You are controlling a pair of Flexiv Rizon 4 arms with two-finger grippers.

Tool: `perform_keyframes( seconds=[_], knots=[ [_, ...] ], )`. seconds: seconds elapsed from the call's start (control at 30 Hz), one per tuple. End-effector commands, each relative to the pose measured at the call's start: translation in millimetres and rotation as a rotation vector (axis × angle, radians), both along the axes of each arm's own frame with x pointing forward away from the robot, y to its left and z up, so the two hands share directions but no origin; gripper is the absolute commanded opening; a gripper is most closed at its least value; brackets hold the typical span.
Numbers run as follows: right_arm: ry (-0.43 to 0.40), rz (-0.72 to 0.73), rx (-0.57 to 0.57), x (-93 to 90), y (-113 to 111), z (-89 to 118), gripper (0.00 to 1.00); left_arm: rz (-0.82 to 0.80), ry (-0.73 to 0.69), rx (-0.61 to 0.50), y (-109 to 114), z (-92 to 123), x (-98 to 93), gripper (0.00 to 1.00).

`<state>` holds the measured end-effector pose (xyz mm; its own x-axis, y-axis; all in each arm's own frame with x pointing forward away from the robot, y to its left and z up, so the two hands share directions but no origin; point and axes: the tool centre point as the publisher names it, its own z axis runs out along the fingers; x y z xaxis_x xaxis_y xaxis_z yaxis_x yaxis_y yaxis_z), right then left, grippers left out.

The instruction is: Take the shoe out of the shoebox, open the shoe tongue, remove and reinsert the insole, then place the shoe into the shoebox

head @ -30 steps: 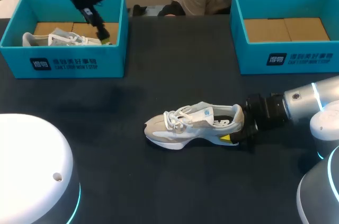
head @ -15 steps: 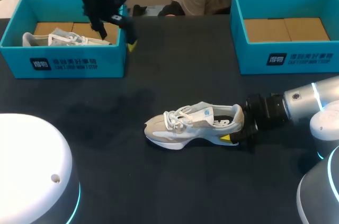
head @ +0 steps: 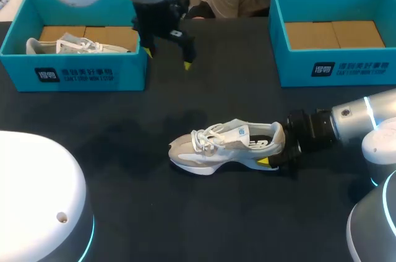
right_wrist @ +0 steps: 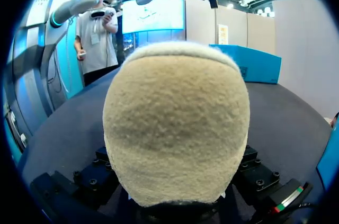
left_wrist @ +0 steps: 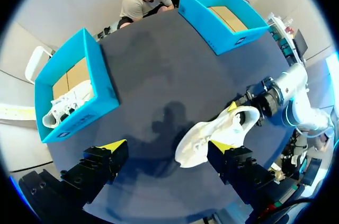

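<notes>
On the dark table (head: 124, 119), the left teal shoebox (head: 74, 75) holds 1 pale boxed sneaker (head: 68, 45) lying on its cardboard floor. Just beside that box's right wall, the left gripper (head: 167, 59) hangs above the table, its 2 yellow-tipped fingers spread wide with nothing between them. In the middle of the table, outside both boxes, the white and grey sneaker (head: 223, 144) stands upright on its sole, toe pointing left. The right gripper (head: 272, 153) is clamped on its heel, 1 yellow tip on each side. At the far right, the right teal shoebox (head: 334, 67) shows its cardboard floor
</notes>
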<state>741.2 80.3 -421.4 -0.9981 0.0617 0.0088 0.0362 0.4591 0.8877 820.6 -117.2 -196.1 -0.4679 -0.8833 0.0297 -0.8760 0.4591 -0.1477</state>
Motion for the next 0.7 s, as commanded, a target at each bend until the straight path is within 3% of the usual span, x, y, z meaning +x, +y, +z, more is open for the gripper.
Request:
perform_keyframes(
  seconds=[0.03,0.13,0.7],
  knots=[
    [-0.001,-0.002,-0.003,-1.4,1.6,-0.5,0.00,0.011,0.006,0.026,-17.7,-3.3,-5.6,1.00],
    [-0.001,-0.002,-0.003,-1.4,1.6,-0.5,0.00,-0.049,0.007,0.056,-27.1,-7.3,-13.1,1.00],
    [-0.001,-0.002,-0.003,-1.4,1.6,-0.5,0.00,-0.049,0.007,0.056,-27.1,-7.3,-13.1,1.00]
  ],
)
